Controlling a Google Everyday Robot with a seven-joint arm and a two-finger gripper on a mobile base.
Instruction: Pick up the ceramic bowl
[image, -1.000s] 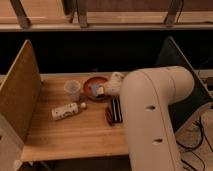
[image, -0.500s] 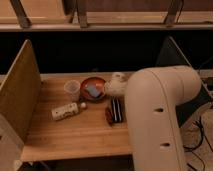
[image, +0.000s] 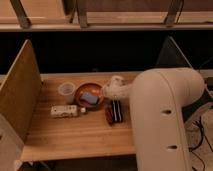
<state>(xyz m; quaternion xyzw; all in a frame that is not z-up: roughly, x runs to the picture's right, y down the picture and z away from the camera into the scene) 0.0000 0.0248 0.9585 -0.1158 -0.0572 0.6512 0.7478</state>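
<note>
The ceramic bowl (image: 85, 91) is round, shallow and reddish-brown, and sits on the wooden table (image: 75, 135) near its middle. A grey-blue block (image: 90, 98) lies inside it. My gripper (image: 107, 93) is at the end of the big white arm (image: 160, 115), right at the bowl's right rim. Its wrist hides its tip. A small translucent pale cup (image: 66, 89) stands just left of the bowl.
A white bottle (image: 65, 111) lies on its side in front of the bowl. A dark flat object (image: 115, 113) lies in front of the gripper. A wooden side panel (image: 20, 95) stands at the table's left, and a dark shelf runs behind.
The gripper end has come closer to the bowl's right rim. The bowl and cup have shifted left and toward the front, and the bottle has turned slightly.
</note>
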